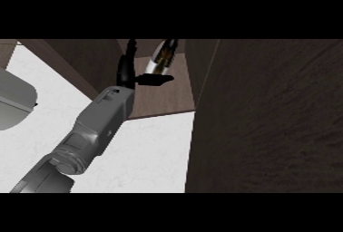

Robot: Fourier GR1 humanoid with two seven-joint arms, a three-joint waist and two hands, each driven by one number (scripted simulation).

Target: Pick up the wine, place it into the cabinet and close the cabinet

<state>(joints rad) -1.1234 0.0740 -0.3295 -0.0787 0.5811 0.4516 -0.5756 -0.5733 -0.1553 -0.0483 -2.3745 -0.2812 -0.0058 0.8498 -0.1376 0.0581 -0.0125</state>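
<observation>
Nearest, a grey forearm rising from lower left over the white counter (147,154). Further in, left hand (126,68) inside the open cabinet (164,102): fingers straight, thumb spread rightward, clamped on nothing. Just right of those fingers, beyond the thumb, wine bottle (161,56) on the cabinet floor, long axis running up-view, neck farthest; pale body, darker top. Cabinet door (268,118) at right, unshut. No right hand showing.

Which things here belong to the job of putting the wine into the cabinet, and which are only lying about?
Job: wine bottle, cabinet, cabinet door, left hand.
Lying about: grey rounded object at the left edge, white counter.
</observation>
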